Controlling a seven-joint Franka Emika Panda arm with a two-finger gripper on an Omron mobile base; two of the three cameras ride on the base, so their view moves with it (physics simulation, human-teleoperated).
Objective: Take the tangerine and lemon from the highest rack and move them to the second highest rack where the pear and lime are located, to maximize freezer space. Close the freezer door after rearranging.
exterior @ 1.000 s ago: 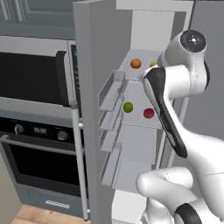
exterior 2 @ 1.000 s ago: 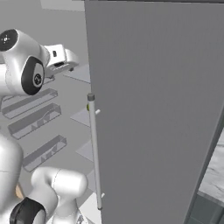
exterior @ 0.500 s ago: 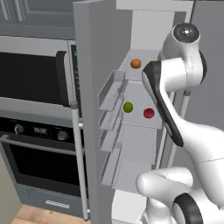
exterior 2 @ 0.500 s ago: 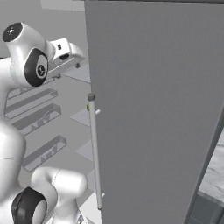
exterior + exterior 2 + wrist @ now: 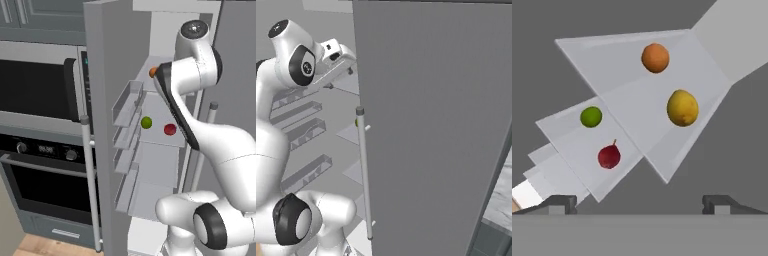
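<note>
1. In the hand view the gripper hangs in front of the freezer shelves, its two dark fingertips spread wide apart with nothing between them.
2. Nearest on the top rack lies the lemon, and beyond it on the same rack the tangerine, the two apart.
3. On the rack below sit the pear and the lime, near each other but not touching.
4. In the left base view the freezer door stands swung open, bins on its inner face, and the black-glass ovens sit beyond it at the left.
</note>
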